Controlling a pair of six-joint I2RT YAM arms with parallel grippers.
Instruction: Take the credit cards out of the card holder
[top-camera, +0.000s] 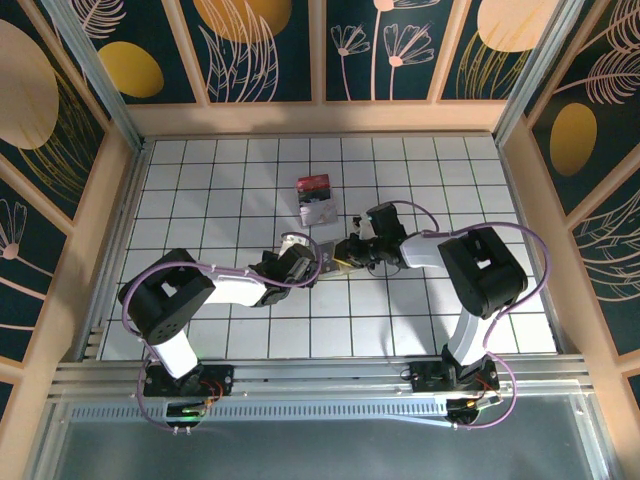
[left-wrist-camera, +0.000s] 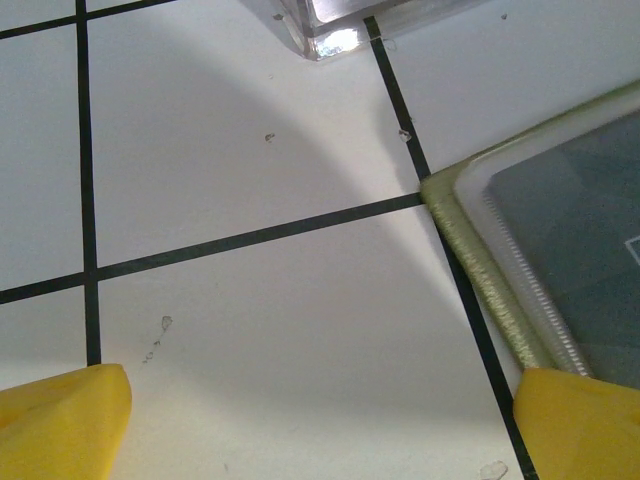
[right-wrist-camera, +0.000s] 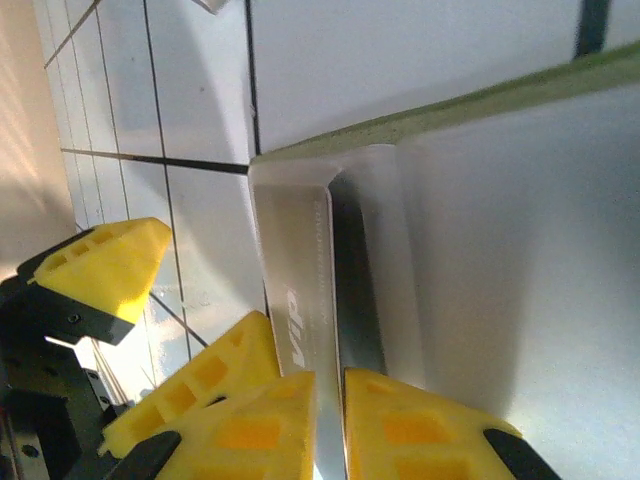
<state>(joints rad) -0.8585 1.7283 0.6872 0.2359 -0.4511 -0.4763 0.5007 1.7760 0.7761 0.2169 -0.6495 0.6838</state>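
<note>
Credit cards sit inside the card holder, so by my reckoning the task is barely begun: none that I can see is free of it. The holder lies opened on the desk, its pale inner face up and its green edge showing. At one end a silvery VIP card pokes its edge out of the clear pocket. A dark strip pressed against it may be a second card. From my left wrist I make out a dark one under the clear cover.

My right jaws are at that end of the holder, almost closed. Only a sliver shows between the yellow fingertips, and the VIP card's edge runs into that sliver. I take it that I have the card pinched, though the very point of contact is hidden. My left jaws stand spread wide, holding nothing, low over the desk on the opposite side of the holder. One of their fingertips is right at its green edge; touching or not, I cannot tell.

What is left, as I judge it: draw this card fully out, lay it down beside the holder, then do the same for the others. A small clear plastic case stands just beyond the holder, apart from it.
</note>
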